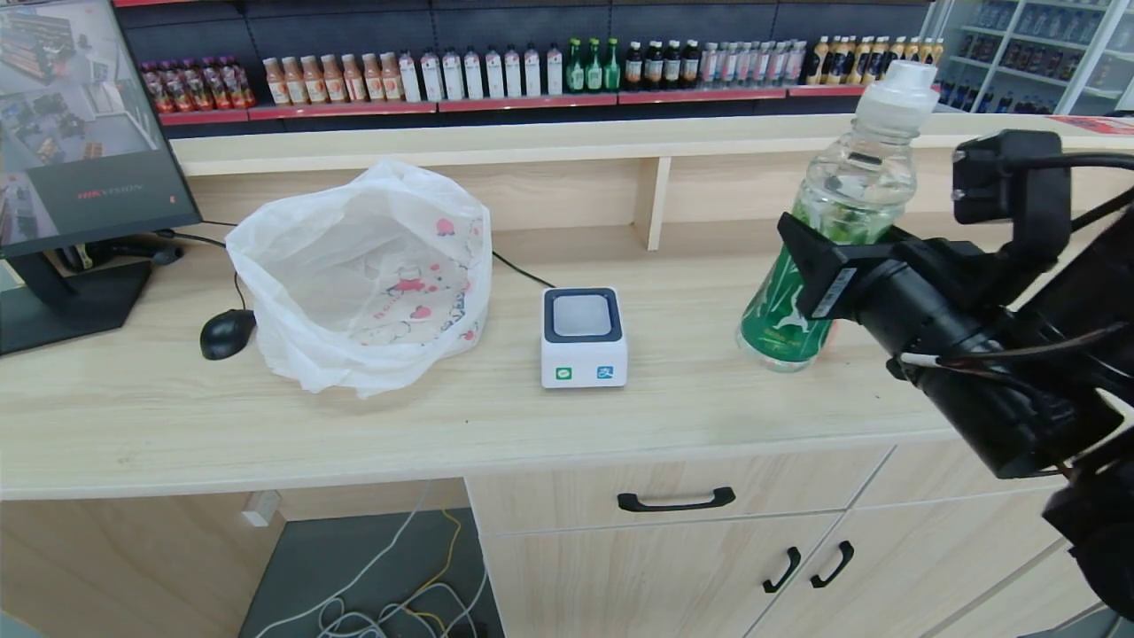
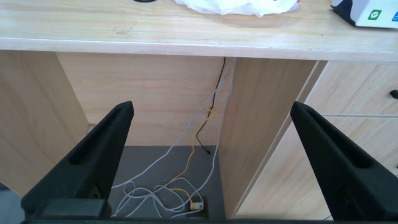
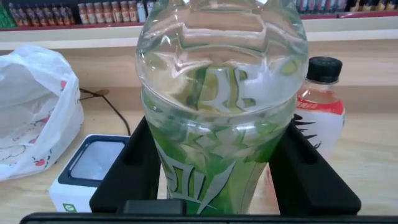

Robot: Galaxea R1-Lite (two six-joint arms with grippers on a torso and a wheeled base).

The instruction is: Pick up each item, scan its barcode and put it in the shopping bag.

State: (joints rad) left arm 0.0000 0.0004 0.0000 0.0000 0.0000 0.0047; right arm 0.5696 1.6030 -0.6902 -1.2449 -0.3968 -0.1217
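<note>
My right gripper (image 1: 822, 266) is shut on a clear bottle (image 1: 828, 230) with a green label and a white cap, at the right of the wooden counter (image 1: 443, 425). The bottle leans, its base low over the counter. Up close the bottle (image 3: 217, 118) sits between both black fingers (image 3: 124, 180). Behind it stands a second bottle (image 3: 320, 102) with a black cap and a red-and-white label. The white scanner (image 1: 583, 337) sits mid-counter, and the white shopping bag (image 1: 363, 275) stands open to its left. My left gripper (image 2: 211, 162) is open and holds nothing, in front of the counter's front edge.
A black mouse (image 1: 227, 333) lies left of the bag, and a monitor (image 1: 80, 115) stands at the far left. A raised ledge (image 1: 567, 142) runs behind the counter. Drawers (image 1: 678, 501) and loose cables (image 2: 180, 186) are under it.
</note>
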